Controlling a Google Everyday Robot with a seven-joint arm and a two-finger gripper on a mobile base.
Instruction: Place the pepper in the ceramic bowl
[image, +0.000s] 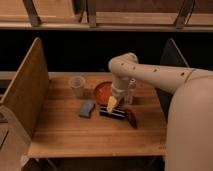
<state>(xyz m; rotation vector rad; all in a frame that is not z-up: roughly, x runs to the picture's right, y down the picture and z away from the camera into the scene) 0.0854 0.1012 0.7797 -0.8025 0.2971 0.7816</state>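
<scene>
The main risk is that the pale two-finger gripper (113, 104) comes down on the wrong thing. It hangs low at the near edge of the round, glossy orange-red ceramic bowl (97, 93), right above the flat black bar (110, 114) that lies just in front of the bowl. The long, slim dark red pepper (131, 118) sits at the far end of that bar from the bowl, on the wooden table (75, 135). A descent from this spot would likely hit the bar or clip the bowl's rim rather than meet the pepper. A sideways sweep toward the pepper could also shove the bar into it and roll it away from the bowl. The slim white bottle (132, 91) stands just beside the bowl, close against the wrist, so a turn of the arm might tip it.

Whether the gripper is spread or closed cannot be told from this view. It carries nothing red. The pepper rests on the table outside the bowl, near the gripper but not under it and not touching it, so the pick-up seems still to come.

The blue sponge (86, 108) and the small translucent cup (77, 85) sit on the bowl's other side, away from the likely path.
</scene>
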